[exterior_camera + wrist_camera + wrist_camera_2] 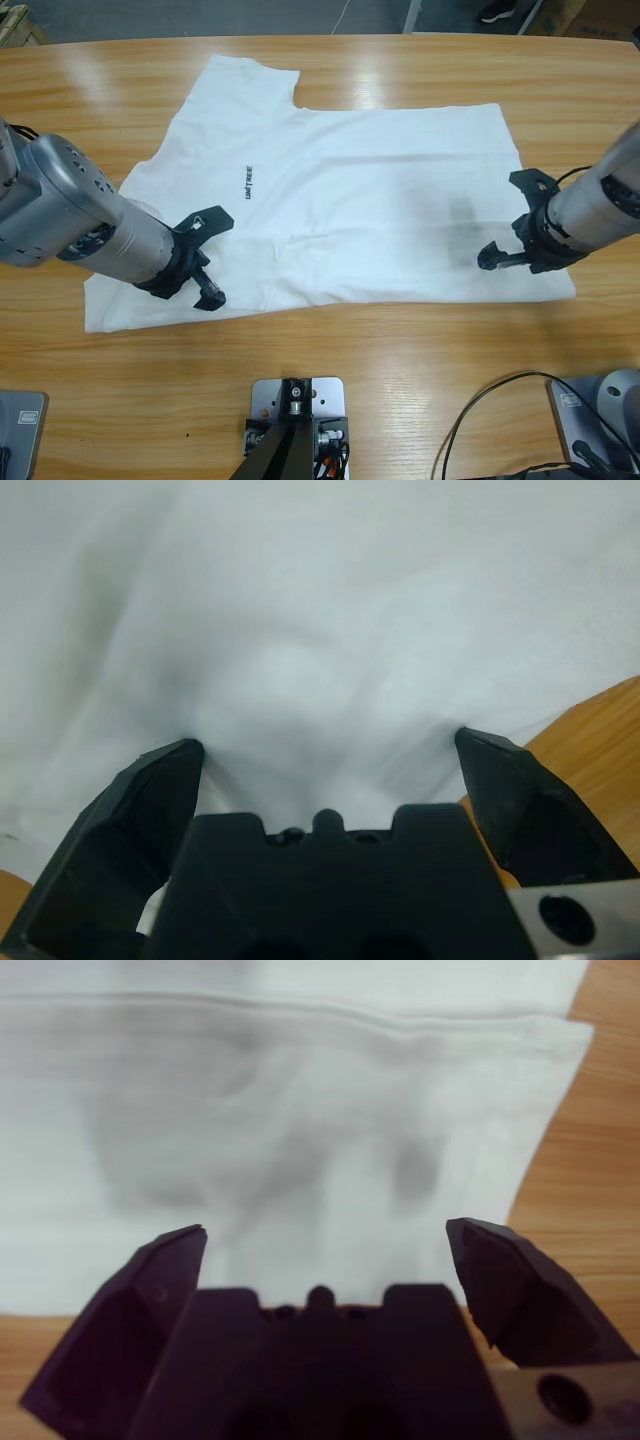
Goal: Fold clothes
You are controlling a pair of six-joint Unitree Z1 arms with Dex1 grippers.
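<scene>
Both tools, left [208,255] and right [512,222], hang spread open over the flat T-shirt [360,190] on the tabletop [400,370]; likely pre-grasp, next pinch the near edge.

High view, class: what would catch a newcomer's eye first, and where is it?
A white T-shirt lies spread across the middle of the wooden table, a small dark logo on its chest. The left gripper sits open over the shirt's near left part, the right gripper open over its right end.

You have a plain white T-shirt [380,190] with small dark chest lettering [247,184] on a light-brown wooden table [400,360].
</scene>
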